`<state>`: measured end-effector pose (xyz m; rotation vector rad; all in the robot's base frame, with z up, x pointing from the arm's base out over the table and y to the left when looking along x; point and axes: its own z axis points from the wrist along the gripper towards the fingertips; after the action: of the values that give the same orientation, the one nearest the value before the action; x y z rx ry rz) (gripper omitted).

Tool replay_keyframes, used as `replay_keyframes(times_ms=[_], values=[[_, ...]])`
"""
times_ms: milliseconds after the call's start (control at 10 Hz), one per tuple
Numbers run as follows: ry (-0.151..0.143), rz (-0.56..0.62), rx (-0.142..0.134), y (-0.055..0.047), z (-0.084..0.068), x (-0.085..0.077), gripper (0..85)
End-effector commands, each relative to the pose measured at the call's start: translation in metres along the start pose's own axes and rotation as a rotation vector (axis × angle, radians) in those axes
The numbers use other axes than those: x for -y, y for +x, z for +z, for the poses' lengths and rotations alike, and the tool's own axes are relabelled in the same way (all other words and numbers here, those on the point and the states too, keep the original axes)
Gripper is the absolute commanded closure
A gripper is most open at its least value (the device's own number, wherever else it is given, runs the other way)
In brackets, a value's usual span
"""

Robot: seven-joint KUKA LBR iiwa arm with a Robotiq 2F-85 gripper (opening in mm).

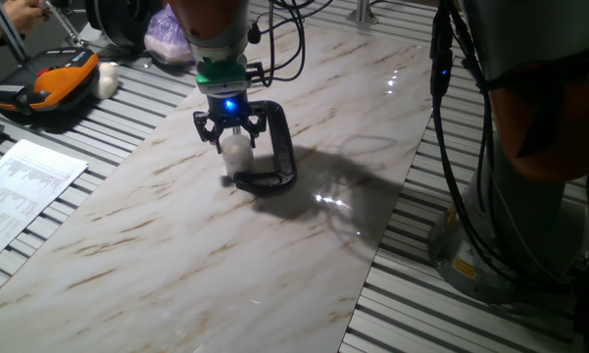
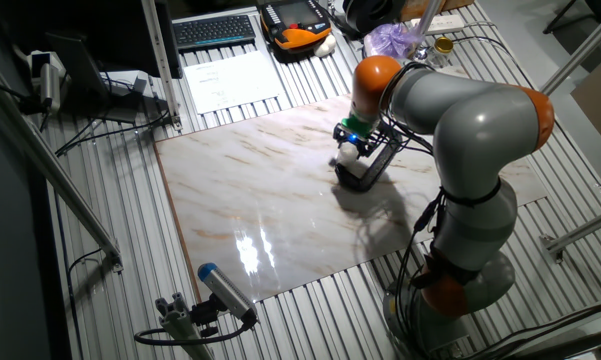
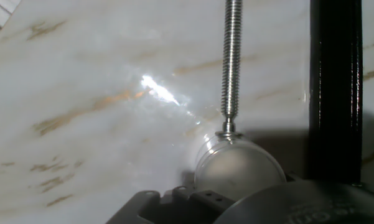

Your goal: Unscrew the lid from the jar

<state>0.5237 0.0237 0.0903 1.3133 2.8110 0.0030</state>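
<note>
At the far left of one fixed view, a printed sheet (image 1: 24, 191) and an orange-and-black device (image 1: 49, 83) lie off the marble slab of the desk (image 1: 176, 265), well apart from the work area. Near the slab's centre, the gripper (image 1: 234, 135) hangs vertically over the jar (image 1: 238, 172), with its black fingers (image 1: 210, 130) set narrow on either side of the whitish lid (image 1: 237, 147). They appear to bear on the lid, but pad contact cannot be confirmed from these views. The jar stands upright on the slab inside the black C-clamp (image 1: 279, 157), whose frame rises just to the right. In the hand view, the lid (image 3: 236, 169) sits low in the frame, and the clamp's threaded metal screw (image 3: 231, 62) ends in a pad touching the jar wall. Judged risks: if clamp pressure is light, the jar may rotate with the lid so the thread never releases. If the fingers sit off-centre on the shallow cap, they may slip. During rotation, a finger may strike the clamp frame or the screw close beside the jar.
</note>
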Motion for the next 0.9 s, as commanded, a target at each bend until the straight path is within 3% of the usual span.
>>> replay_keyframes(times_ms=[0, 800], values=[[0.002, -0.019, 0.003, 0.0000, -0.0002, -0.0001, 68.0], [-0.002, -0.205, 0.009, 0.0002, -0.0006, -0.0005, 68.0]])
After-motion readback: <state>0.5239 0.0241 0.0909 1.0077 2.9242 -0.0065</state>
